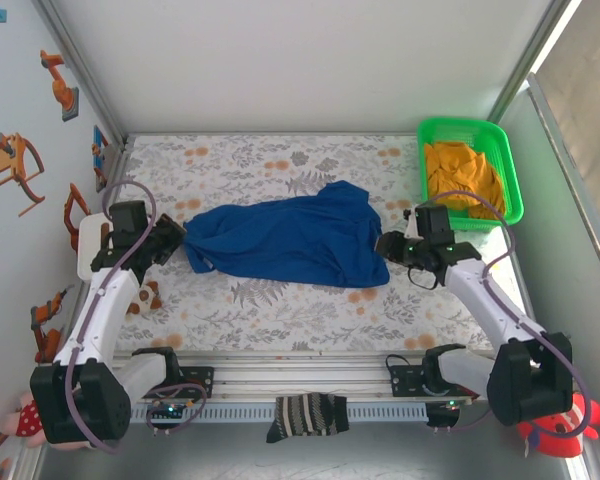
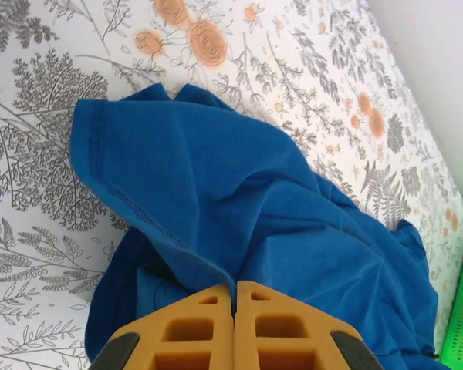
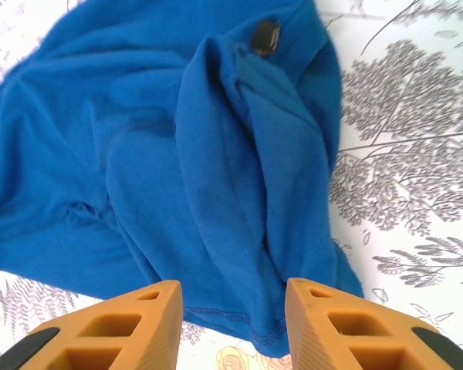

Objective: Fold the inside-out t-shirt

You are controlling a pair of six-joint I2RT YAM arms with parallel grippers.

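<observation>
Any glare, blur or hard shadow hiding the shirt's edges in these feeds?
Top view: even light on the t-shirt, with daylight washing out only the upper right corner. Left wrist view: the hem stitching is sharp, with no glare. Right wrist view: there are soft shadows in the folds, and the edges stay clear.

Inventory of my bench, as seen from above:

1. Floral table cover: white with grey leaves and orange blooms, flat across the work surface.
2. Green plastic basket: far corner, 2 o'clock.
3. Orange-yellow cloth: crumpled inside the basket.
4. Aluminium rail: runs along the near edge.
5. Black-and-white striped sock: 6 o'clock, just nearer than the rail.
6. Red plush toy: 5 o'clock, beyond the cover.
7. Cartoon wall stickers: 9 to 10 o'clock.
</observation>
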